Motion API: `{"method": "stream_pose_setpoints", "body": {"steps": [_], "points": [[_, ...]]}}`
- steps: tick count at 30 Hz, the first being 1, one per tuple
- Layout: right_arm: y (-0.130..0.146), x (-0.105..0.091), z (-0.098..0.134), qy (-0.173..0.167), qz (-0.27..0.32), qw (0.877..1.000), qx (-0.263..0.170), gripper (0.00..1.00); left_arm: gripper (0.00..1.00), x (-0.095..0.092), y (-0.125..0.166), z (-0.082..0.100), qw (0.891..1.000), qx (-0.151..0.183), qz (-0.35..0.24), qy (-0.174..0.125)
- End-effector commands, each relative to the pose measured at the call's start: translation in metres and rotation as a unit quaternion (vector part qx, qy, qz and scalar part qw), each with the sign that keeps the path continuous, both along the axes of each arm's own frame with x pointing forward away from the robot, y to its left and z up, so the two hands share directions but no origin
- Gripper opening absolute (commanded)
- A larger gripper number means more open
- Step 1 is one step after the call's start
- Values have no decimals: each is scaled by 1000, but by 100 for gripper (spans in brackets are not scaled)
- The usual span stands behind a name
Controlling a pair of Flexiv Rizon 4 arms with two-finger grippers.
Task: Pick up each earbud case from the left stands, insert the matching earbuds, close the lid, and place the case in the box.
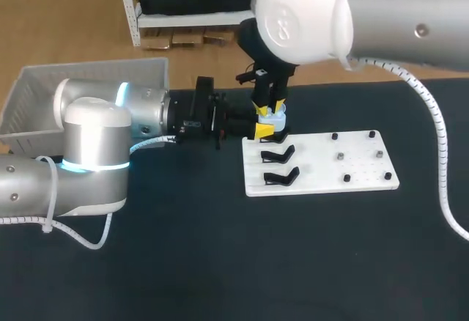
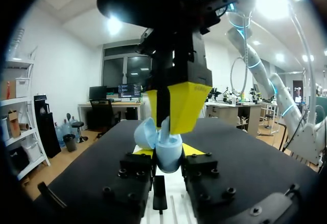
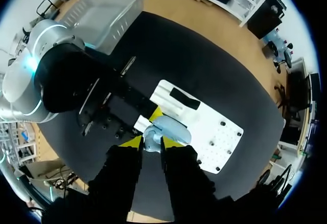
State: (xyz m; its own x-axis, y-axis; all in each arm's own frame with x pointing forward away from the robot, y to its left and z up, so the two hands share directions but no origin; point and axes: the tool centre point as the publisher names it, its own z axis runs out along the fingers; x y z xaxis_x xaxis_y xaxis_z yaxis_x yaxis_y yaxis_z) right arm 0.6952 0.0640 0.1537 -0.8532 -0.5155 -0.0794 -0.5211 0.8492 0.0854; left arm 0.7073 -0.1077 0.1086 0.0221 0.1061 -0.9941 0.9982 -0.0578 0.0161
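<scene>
A light blue earbud case (image 1: 275, 120) is held with its lid (image 2: 145, 133) swung open, just above the far left corner of the white board (image 1: 344, 173). My left gripper (image 1: 267, 128) reaches in level from the left and is shut on the case body (image 2: 168, 157). My right gripper (image 1: 270, 106) comes straight down onto the case's open mouth. A small pale blue earbud (image 2: 164, 128) shows between its yellow tips, which stand narrowly apart. In the right wrist view the case (image 3: 162, 131) lies directly under my right gripper (image 3: 152, 143).
Three empty black stands (image 1: 279, 165) sit on the board's left part, with small pegs (image 1: 341, 157) on its right part. A white slatted box (image 1: 44, 86) stands at the table's far left, behind my left arm (image 1: 95, 145).
</scene>
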Motion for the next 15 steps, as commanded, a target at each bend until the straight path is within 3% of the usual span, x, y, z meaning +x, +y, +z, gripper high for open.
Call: {"method": "stream_pose_setpoints", "body": {"steps": [1,8,11,15], "points": [[-1,-2,7,2,-1,1000,10,73,0,-1,0,-1,1000,-2,2,-2],[-7,-2,34,1,-15,999,48,93,0,-1,0,-1,1000,-2,2,-2],[-14,15,40,-4,-59,997,53,97,0,-1,0,-1,1000,-2,2,-2],[-26,45,36,18,-146,988,56,100,0,-1,0,-1,1000,-2,2,-2]]}}
